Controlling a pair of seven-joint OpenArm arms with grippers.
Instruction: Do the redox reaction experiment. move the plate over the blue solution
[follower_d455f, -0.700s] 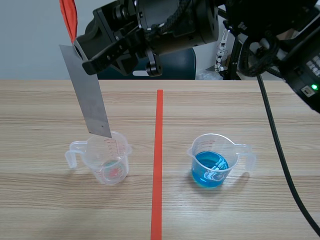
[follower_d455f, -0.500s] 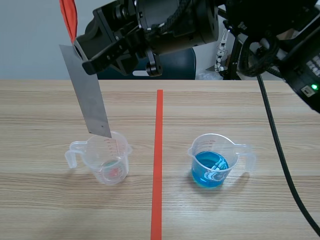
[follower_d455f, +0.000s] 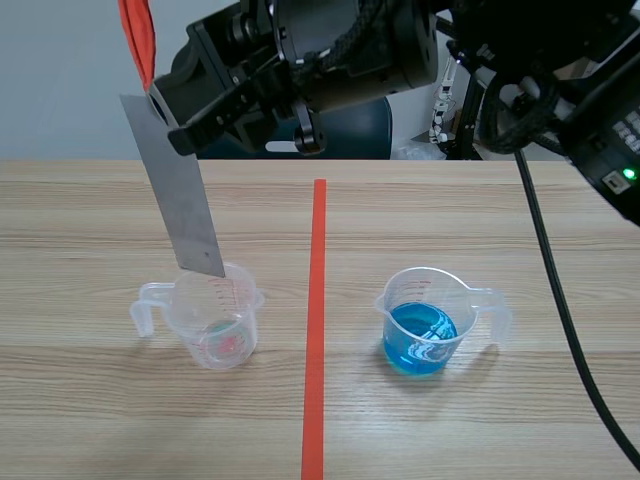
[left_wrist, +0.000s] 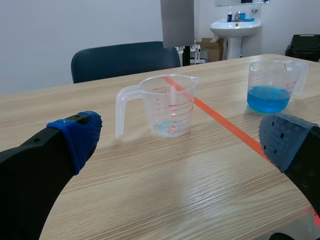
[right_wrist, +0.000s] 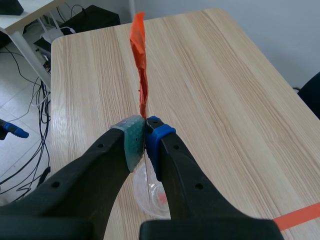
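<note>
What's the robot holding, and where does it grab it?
The right gripper pinches the grey metal plate near its top end. The left gripper is open, holding nothing.

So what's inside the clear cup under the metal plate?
Almost nothing: the clear cup holds a thin pale film at its bottom with a pinkish spot. The metal plate hangs above it, not dipping in. From the scene view its tip hides a bit of the far rim.
</note>
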